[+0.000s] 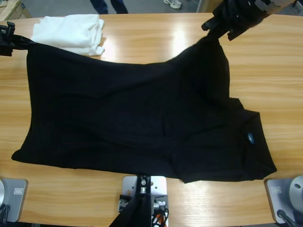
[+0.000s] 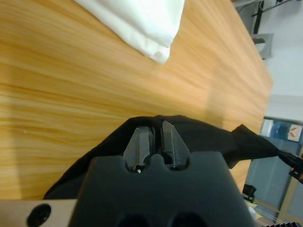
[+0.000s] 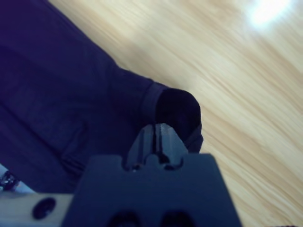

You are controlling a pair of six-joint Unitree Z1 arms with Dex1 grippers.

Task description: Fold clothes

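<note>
Left gripper (image 2: pixel 155 142): jaws pinched nearly together on a fold of the shirt (image 1: pixel 142 123); in the high view this arm sits at the table's far left edge (image 1: pixel 7 39), holding the hem corner.
Right gripper (image 3: pixel 158 139): jaws pressed tight on a sleeve cuff; overhead it comes in from the top right (image 1: pixel 222 23), lifting that cuff off the wood.
Shirt: black polo, spread across the middle of the table (image 1: pixel 274 71), collar and blue tag (image 1: pixel 250 138) toward the right, hem toward the left; the far edge hangs taut between the two grips.
White pile (image 1: pixel 71 30): folded, at the far left, its near edge just under or against the shirt's corner.
Step, as I read it: carrying the far edge toward the near edge for a lengthwise fold.
Doing it well: move both grips together at even height, keep the edge stretched so no slack bunches, steer the left corner clear of the white pile, and lay it down square before letting go.
</note>
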